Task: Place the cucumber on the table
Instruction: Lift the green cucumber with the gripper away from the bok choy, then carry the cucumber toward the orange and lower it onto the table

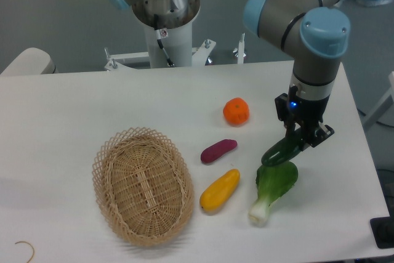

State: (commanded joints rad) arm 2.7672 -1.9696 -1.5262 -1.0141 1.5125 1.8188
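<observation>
One cucumber (281,151), dark green and glossy, held in my end effector (300,141): the fingers are clenched on its upper end, and the rest hangs down and to the side, tilted. Its lower tip overlaps the leafy top of the bok choy (273,187) in the view; whether it touches the leaves I cannot tell.

Handling, as I judge it: light, stiff, unlikely to bend or bruise under a moderate squeeze. The skin looks smooth and probably slippery, and a grip this near one end lets the long body swing or pivot. A hold nearer the middle would be steadier. It will likely roll once laid flat.

Table (74,109): white, matte, flat.

Other items on it:
- wicker basket (142,185), oval, well apart from the cucumber
- yellow vegetable (220,190), just beside the basket
- purple vegetable (218,150), between the yellow one and the orange
- orange (236,111), to the left of my end effector

Status: cucumber not yet set down.
</observation>
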